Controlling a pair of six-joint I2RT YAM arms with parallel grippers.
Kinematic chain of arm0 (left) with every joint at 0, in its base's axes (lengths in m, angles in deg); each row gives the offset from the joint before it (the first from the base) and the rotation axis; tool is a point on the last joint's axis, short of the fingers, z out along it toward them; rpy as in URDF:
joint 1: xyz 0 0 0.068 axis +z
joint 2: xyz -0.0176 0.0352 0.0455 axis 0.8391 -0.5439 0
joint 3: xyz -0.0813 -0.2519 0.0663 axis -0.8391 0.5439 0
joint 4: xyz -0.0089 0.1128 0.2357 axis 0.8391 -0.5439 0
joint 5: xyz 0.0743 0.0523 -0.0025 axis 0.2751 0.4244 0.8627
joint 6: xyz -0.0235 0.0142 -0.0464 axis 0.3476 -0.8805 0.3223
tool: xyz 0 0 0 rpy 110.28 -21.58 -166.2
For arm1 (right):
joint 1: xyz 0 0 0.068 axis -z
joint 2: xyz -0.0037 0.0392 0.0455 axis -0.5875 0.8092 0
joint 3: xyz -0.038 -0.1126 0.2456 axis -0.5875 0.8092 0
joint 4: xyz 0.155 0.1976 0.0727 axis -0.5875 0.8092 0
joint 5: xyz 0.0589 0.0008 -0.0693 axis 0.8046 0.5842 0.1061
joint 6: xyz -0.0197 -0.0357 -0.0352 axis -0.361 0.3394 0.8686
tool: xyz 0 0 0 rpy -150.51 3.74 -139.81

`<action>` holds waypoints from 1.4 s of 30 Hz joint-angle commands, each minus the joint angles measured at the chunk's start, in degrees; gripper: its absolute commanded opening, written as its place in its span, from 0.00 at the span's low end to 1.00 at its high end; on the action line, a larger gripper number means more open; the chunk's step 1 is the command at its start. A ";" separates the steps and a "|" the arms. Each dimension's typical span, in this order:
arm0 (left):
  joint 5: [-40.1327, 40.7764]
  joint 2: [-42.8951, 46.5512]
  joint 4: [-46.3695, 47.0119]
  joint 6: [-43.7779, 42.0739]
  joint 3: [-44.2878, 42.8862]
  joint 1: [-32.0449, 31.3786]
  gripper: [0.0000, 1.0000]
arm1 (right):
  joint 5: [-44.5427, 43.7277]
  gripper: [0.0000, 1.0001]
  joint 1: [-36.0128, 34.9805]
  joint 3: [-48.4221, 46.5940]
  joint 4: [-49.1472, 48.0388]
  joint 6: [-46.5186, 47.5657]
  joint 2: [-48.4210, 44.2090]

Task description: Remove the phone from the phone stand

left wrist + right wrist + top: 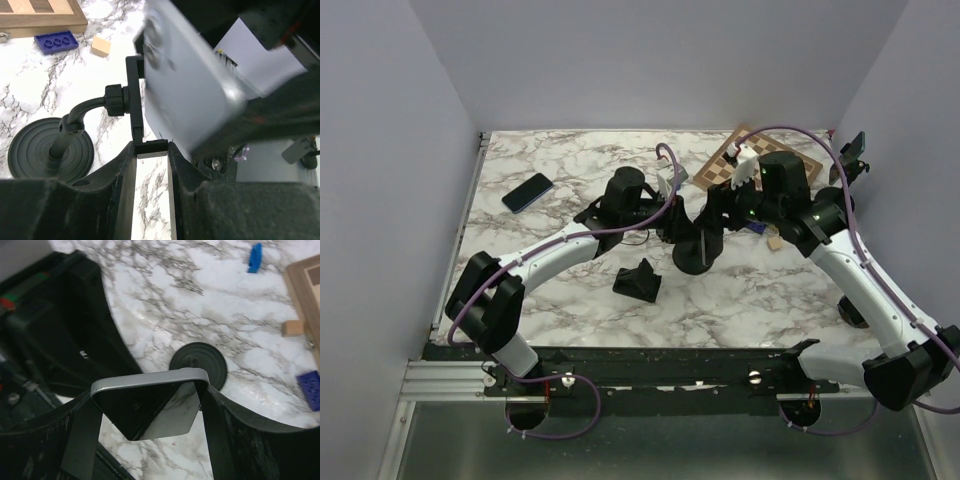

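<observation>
A silver phone (190,95) with a glossy black screen (150,405) sits at the black phone stand (698,245) in the middle of the table. In the left wrist view it leans at an angle off the stand's cradle (134,95). My right gripper (150,395) is shut on the phone's two side edges, above the stand's round base (198,365). My left gripper (151,150) is shut on the cradle's lower lip, with the stand's bent neck and base (50,150) to its left. In the top view the two grippers meet over the stand and hide the phone.
A second, dark phone (527,192) lies flat at the back left. A small black wedge-shaped holder (637,280) stands to the left of the stand, slightly nearer the front. A chessboard (745,160), a blue brick (56,41) and a wooden block (101,46) lie at the back right.
</observation>
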 commanded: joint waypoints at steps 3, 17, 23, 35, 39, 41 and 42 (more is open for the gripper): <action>2.27 -0.29 0.64 -0.63 -2.47 0.57 0.00 | 11.87 0.01 -1.34 0.36 -6.55 -6.96 -4.89; 2.18 5.34 -5.33 -0.63 -4.61 1.53 0.12 | 2.69 0.01 -1.33 -3.16 -9.25 -9.05 -8.27; 2.47 12.13 -4.32 -1.17 -1.84 3.57 0.48 | 1.55 0.01 -1.34 -4.79 -9.36 -10.62 -8.25; -0.73 14.46 2.92 3.15 0.97 4.52 0.68 | -4.34 0.01 -1.30 -8.48 -7.16 -14.20 -6.36; 0.61 18.57 12.80 4.38 6.75 3.92 0.78 | -10.85 0.01 -1.34 -12.47 -1.36 -16.32 -3.52; 2.15 19.43 13.28 2.90 7.44 3.00 0.78 | -10.77 0.01 -1.33 -15.14 1.00 -17.08 -1.72; 2.77 19.44 12.25 1.76 7.15 2.54 0.77 | -10.34 0.01 -1.34 -15.90 1.68 -17.38 -1.14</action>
